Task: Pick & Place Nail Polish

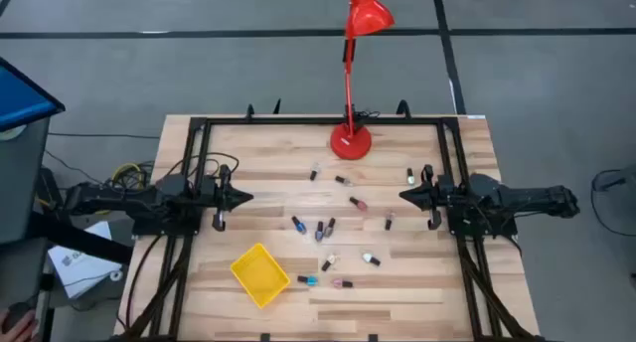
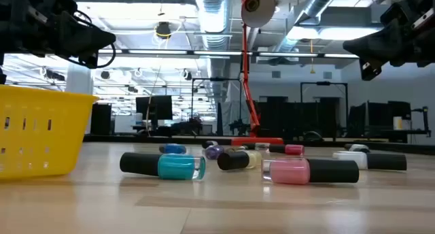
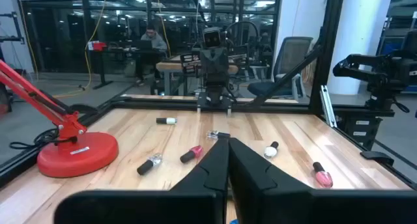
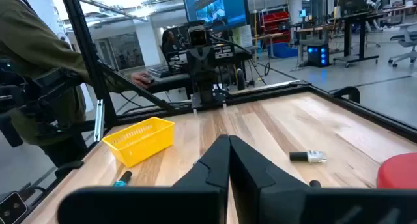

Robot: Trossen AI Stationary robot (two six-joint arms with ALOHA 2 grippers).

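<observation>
12 bottles [image 1: 327, 229]: lying scattered mid-table, beside the tray [image 1: 259, 274].
Left gripper [image 1: 244, 195]: fingers together, empty.
Right gripper [image 1: 404, 196]: fingers together, empty.
Handling: light, slick, likely glass; you'd best pinch across the body.

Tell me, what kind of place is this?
Probably a robotics lab or workshop: two arms on a black frame over a wooden table, exposed ceiling ducts, and rows of desks with monitors behind.
</observation>
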